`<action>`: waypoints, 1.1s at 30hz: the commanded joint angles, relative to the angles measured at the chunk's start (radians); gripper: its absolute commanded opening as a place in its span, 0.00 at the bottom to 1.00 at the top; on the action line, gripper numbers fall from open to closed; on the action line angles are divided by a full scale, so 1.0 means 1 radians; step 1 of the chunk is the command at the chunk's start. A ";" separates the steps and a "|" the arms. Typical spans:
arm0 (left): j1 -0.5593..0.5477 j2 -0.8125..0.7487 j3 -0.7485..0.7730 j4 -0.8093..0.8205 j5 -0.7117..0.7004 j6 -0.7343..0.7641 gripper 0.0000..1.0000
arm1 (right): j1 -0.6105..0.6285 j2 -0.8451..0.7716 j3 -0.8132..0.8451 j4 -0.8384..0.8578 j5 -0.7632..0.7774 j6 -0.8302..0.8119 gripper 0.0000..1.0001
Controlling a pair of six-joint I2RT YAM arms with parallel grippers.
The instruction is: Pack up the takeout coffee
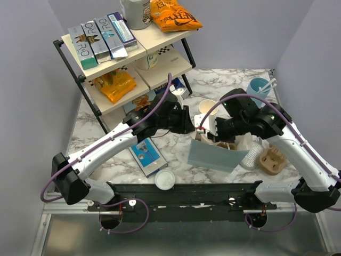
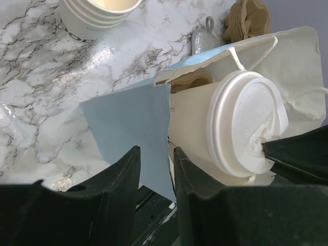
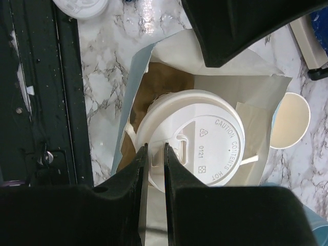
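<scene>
Both wrist-views — takeout coffee [image 3: 205, 143] in bag [image 3: 248, 89]

The takeout coffee [image 3: 205, 148] lies in the mouth of the paper bag [image 1: 213, 154]; the cup stack [image 1: 206, 106] stands behind, the loose lid [image 1: 165, 180] in front.

Marble-patterned table [image 1: 224, 80], white with grey veins, fills the middle; pale lilac walls [image 1: 26, 80] close it in at 9, 12 and 3 o'clock; a black-framed shelf [image 1: 165, 38] with pale boards in tiers stands on the table at 11 o'clock, near the 9 o'clock wall; a black rail [image 1: 186, 191] runs along the table's near edge at 6 o'clock; below it lies a grey metal sheet [image 1: 186, 237]; light is even and soft, with faint glare on the marble.
</scene>
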State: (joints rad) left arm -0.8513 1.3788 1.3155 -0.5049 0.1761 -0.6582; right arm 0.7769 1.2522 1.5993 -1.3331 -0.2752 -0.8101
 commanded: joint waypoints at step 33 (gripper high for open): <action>-0.017 0.008 0.030 -0.006 0.036 0.040 0.34 | -0.053 0.093 -0.288 0.233 -0.107 -0.003 0.01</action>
State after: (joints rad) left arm -0.8581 1.3945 1.3277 -0.5190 0.1791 -0.6281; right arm 0.7341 1.3201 1.3415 -1.1347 -0.3756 -0.8116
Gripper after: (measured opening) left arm 0.326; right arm 0.219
